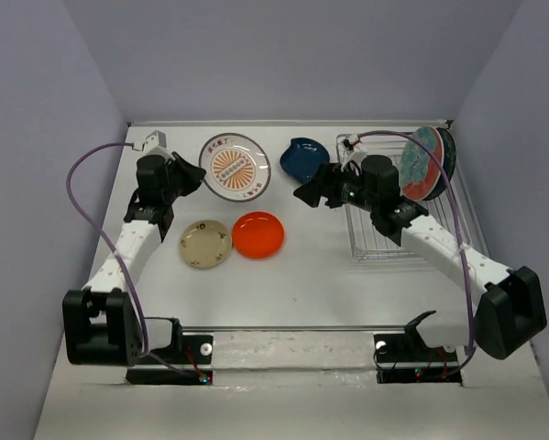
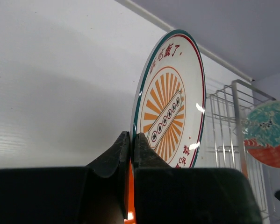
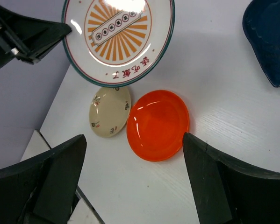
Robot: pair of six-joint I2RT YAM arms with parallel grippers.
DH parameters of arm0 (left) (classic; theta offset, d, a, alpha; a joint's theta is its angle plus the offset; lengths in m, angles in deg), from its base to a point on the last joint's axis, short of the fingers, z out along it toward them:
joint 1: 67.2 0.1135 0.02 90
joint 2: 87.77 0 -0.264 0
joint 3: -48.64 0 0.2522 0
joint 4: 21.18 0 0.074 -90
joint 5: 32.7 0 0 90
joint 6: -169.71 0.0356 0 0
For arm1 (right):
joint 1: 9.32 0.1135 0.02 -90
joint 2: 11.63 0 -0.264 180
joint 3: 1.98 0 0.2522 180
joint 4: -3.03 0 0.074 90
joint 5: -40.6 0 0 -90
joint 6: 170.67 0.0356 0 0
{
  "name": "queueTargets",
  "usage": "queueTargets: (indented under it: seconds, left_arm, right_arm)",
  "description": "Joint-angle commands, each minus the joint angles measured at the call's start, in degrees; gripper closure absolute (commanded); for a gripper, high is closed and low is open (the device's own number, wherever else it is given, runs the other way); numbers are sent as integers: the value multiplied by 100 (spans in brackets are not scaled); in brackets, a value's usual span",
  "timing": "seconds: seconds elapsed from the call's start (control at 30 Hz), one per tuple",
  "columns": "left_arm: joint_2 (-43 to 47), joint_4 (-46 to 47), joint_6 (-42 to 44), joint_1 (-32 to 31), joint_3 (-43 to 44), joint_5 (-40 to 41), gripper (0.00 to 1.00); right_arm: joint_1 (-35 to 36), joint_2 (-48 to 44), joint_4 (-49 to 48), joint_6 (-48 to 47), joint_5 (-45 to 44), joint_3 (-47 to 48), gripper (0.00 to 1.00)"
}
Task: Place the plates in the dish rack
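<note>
My left gripper (image 1: 190,174) (image 2: 131,137) is shut on the rim of the white plate with the orange sunburst (image 1: 235,167) (image 2: 170,102) and holds it tilted up off the table. This plate also shows in the right wrist view (image 3: 116,32). My right gripper (image 1: 306,192) (image 3: 134,136) is open and empty, hovering just in front of the dark blue plate. The small cream plate (image 1: 205,245) (image 3: 109,112) lies beside the plain orange plate. The dark blue plate (image 1: 303,158) (image 3: 270,37) lies at the back. The large teal-and-red plate (image 1: 423,163) (image 2: 270,133) and a dark teal plate (image 1: 446,151) stand in the dish rack (image 1: 398,220) (image 2: 224,121).
The rack stands at the back right, against the right wall. Grey walls close in the table on three sides. A purple cable loops out from each arm.
</note>
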Motion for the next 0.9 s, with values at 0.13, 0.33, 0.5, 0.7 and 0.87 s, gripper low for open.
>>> queueTargets:
  seconds: [0.13, 0.33, 0.5, 0.7, 0.87]
  left_arm:
    - [1903, 437, 192, -12, -1080, -1422, 94]
    - [2404, 1174, 44, -12, -1704, -2538, 95]
    - [2326, 1650, -186, -12, -1741, -3287, 94]
    - [2326, 1843, -300, -12, -1767, -3569, 94]
    - [2361, 1914, -353, -12, -1794, -3631, 91]
  right_arm:
    - [41, 938, -143, -512, 237, 1222, 8]
    - [41, 1395, -90, -574, 342, 1487, 7]
    - [41, 1711, -108, -627, 868, 1496, 7]
    - [41, 2002, -695, -390, 2670, 1382, 14]
    - [41, 1854, -1170, -64, 2813, 1197, 80]
